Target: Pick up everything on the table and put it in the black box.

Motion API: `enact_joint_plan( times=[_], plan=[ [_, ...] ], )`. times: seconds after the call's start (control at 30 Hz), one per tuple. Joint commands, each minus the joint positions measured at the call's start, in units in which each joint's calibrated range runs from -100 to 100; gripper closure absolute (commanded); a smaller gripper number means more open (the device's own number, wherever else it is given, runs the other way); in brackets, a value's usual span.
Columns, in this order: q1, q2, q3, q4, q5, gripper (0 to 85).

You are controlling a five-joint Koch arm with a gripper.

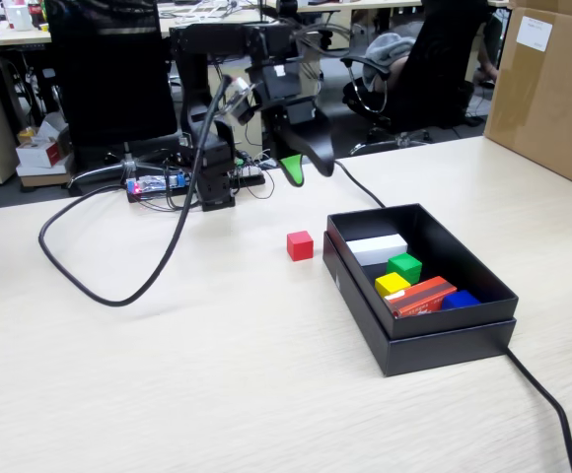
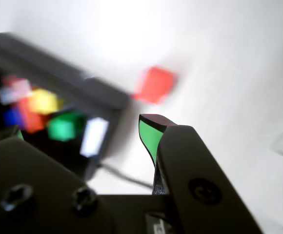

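- From the fixed view I see a thick black cable looping across the left part of the pale desk, running back to the arm's base.
- The arm stands at the far edge of the desk, its end effector raised in the air with green-faced tips pointing down. The two fingers look a little apart and hold nothing.
- In the wrist view one green-faced fingertip shows clearly; the other is mostly out of the picture at the left edge.
- The red cube sits alone on the desk, just beside the left wall of the black box and outside it. The wrist view shows it blurred, past the box corner.
- Inside the box I see a white block at the back, then the green cube, the yellow cube touching it, an orange-red packet and something blue in the near corner.
- A big cardboard box stands on the far right of the desk.
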Motion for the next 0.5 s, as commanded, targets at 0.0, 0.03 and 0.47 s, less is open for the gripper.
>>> enact_joint_plan(
  times=[0.0, 0.03, 0.47],
  plan=[
    [-0.2, -5.5, -2.5, -0.3, 1.0, 37.1],
    [-0.2, -5.9, -4.0, -0.3, 1.2, 37.1],
    [0.4, -0.6, -16.5, 6.9, 4.1, 37.2]
  ],
)
